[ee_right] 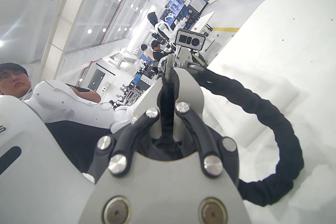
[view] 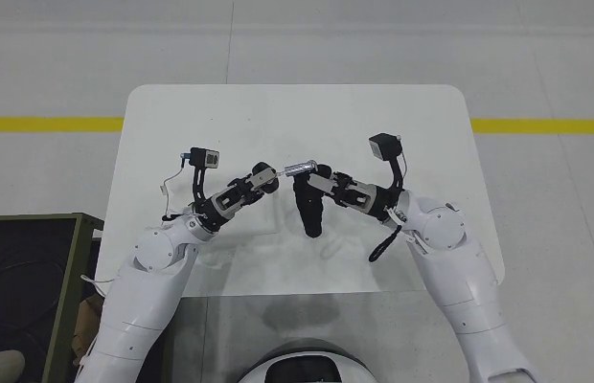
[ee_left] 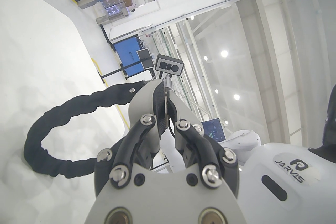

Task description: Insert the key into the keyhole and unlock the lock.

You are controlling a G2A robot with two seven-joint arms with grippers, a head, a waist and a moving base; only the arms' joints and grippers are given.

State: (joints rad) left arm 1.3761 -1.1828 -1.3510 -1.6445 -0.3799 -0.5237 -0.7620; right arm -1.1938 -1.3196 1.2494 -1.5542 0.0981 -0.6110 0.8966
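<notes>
Over the desk's (view: 374, 124) middle, clenched on the key (ee_left: 166, 110) with the left gripper (ee_left: 164, 91), grasping the lock (view: 308, 206) with the right gripper (ee_right: 169, 72); black-sleeved loop drooping toward the near edge

A robotics lab hall: yellow floor line (view: 48, 123), monitors (ee_right: 174, 5), second robot (ee_right: 164, 26).

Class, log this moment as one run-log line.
left tool shut on key | right tool shut on lock | key at lock's end, above table | insertion unclear
</notes>
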